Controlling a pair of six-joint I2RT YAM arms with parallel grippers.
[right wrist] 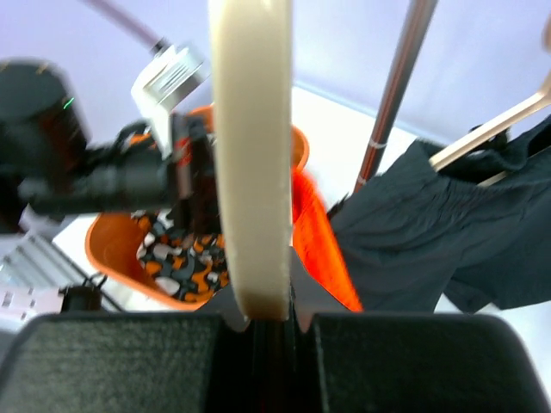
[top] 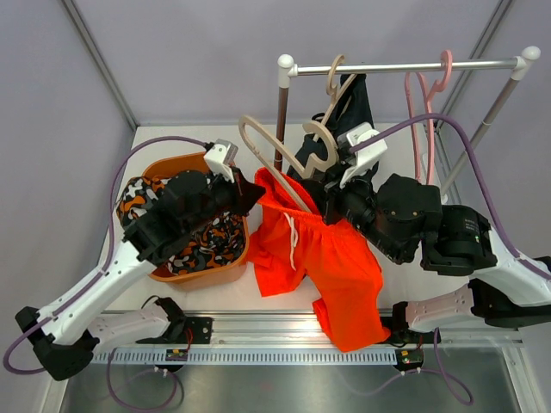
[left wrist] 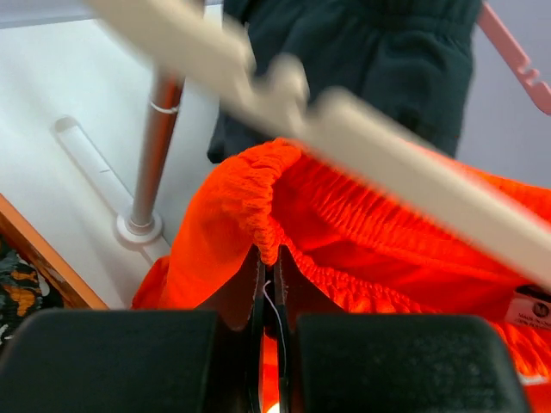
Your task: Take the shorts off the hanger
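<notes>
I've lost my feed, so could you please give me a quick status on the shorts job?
Left gripper shut on waistband of bright orange fabric shorts. Right gripper shut on cream curved hanger. Dark navy shorts hang on the rail behind.

Pale lilac-grey walls [top: 198, 52], with grey metal struts [top: 99, 62] running down the corners. White table [top: 215, 297] lies under the left gripper [top: 256, 185] and right gripper [top: 323, 191]. Clothes rack [top: 405, 65] stands beyond the right gripper, silver top bar with white end caps [top: 286, 62]. Brown post [top: 281, 120] rises beyond and between both grippers, slanted silver leg [top: 495, 103] off to the right. Perforated metal strip [top: 258, 354] runs along the table's near edge, in front of the grippers. Light is soft and even.
</notes>
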